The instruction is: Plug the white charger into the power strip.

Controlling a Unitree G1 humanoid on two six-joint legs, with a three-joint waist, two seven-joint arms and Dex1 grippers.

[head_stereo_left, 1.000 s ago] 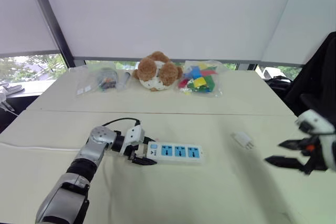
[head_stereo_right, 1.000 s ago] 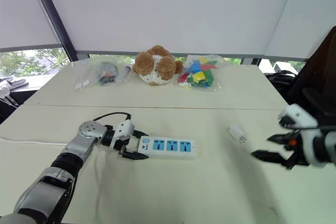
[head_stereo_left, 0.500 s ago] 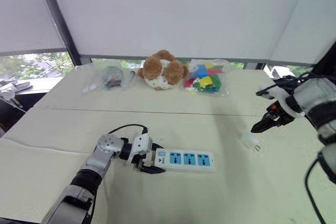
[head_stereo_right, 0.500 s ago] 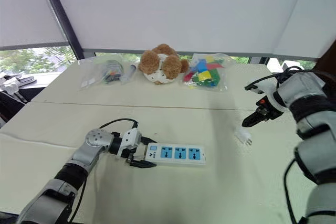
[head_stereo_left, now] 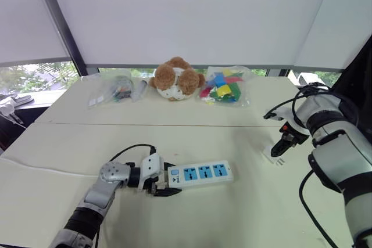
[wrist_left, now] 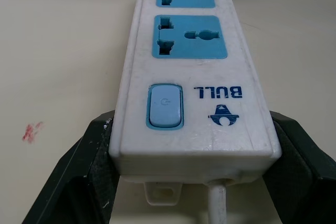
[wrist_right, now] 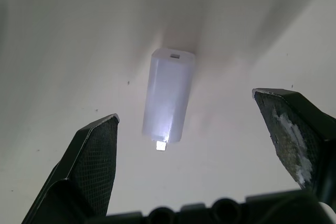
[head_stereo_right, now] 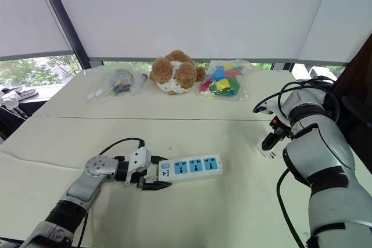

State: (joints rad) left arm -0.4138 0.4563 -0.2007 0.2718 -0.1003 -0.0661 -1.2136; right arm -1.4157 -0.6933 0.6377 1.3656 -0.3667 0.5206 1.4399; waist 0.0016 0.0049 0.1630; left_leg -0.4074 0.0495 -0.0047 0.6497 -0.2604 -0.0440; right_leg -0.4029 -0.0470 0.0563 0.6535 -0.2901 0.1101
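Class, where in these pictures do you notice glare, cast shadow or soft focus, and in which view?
Right wrist view: the small white boxy plastic charger glares bright and soft-edged, with a shadow fanning out beyond it on the cream table. Left wrist view: the long flat white plastic power strip is crisp at its switch, while its far blue sockets look softer. Head views: even daylight comes through the white blinds, and shadows are faint.

An office or lab room: pale tables (head_stereo_left: 244, 213) pushed together under windows with roller blinds (head_stereo_left: 192, 15).

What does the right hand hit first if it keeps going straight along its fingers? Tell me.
Probably the white charger, lying on the table between the open right hand's fingers; depth is unclear.
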